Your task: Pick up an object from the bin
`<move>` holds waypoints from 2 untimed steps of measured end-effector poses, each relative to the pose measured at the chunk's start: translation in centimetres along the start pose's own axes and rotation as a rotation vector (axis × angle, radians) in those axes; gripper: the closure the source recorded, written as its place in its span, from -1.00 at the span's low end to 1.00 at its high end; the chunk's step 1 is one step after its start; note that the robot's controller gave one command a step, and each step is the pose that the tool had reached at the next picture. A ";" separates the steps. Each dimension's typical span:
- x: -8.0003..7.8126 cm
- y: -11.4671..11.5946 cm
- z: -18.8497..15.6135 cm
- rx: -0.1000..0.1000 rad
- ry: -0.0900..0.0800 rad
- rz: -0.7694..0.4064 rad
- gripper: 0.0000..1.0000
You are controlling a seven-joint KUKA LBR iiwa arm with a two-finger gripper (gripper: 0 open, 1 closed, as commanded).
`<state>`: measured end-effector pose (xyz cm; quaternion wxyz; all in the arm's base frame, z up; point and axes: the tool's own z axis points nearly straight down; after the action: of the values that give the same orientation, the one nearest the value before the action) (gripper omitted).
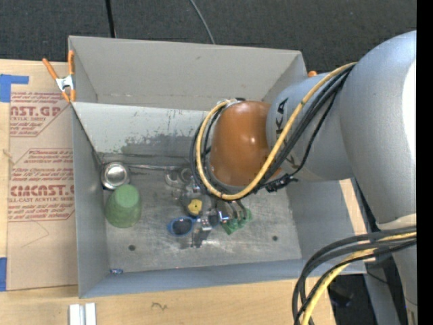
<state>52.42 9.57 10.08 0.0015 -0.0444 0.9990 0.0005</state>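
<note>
1. Blue piece (179,227), small and roundish, lies on the bin (135,263) floor near the middle, just left of the claw (201,230). Its long axis is too small to read.
2. A green piece (237,222) lies just right of the claw, and a yellow bit (195,206) sits just on its far side.
3. Whether the claw is open or closed cannot be told, and no grip shows.
4. A green cup (122,206) and a silver can (114,175) stand well apart at the left.
5. Taking the blue piece would likely need a slight shift left.

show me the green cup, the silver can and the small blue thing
green cup (122,206), camera view, middle of its side
silver can (114,175), camera view, its round end
blue thing (179,227), camera view, its middle
</note>
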 end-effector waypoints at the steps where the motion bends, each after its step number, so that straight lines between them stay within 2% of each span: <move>1: -1.3 0.0 0.0 0.000 0.001 -0.004 -1.00; 2: -2.5 0.3 2.8 0.000 0.000 -0.176 -1.00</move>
<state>54.90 10.05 7.26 0.0017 -0.1318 0.9913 0.0005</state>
